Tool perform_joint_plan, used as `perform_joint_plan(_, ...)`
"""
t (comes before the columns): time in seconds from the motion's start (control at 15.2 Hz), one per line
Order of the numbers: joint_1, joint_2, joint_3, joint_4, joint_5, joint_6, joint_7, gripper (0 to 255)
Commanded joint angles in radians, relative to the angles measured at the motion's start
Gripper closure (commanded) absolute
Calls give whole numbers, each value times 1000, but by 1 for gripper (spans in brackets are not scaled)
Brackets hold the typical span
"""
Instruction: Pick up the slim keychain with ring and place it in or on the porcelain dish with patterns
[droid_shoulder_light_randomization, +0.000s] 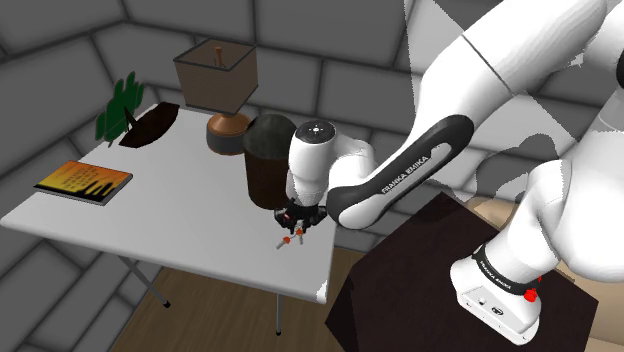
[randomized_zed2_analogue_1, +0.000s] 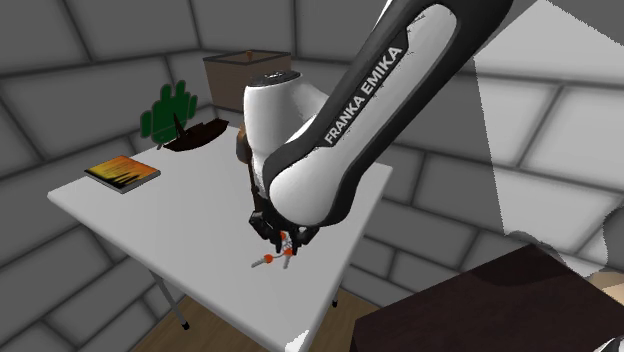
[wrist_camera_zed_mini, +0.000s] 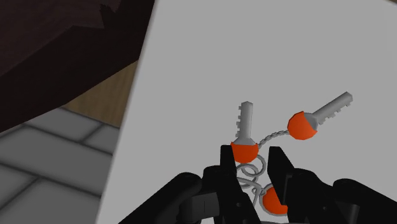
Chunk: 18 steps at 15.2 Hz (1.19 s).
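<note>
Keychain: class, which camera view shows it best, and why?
The wrist view: the keychain, with orange-headed keys, chain and ring, lies plain before the gripper. The shoulder and second exterior views show small orange specks under the gripper.

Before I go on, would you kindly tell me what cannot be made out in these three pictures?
Dark dish: any pattern, shoulder view; too small and dark, green plant overlaps one end.
Keychain: nearest part of its ring, wrist view; behind the gripper.
Lamp: its base, second exterior view; mostly behind the arm.
Book: cover print, shoulder view; too small.
</note>
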Motion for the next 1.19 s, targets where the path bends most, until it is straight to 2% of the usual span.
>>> perform_joint_plan(0.0, -2, -24, 4, -3, 8, -22, -5, 255)
perform_joint_plan(0.86, -9, -165, 19, 17, 55, -180, -44, 255)
perform_joint_plan(1.12, -66, -149, -24, 41, 66, -184, -153, 255)
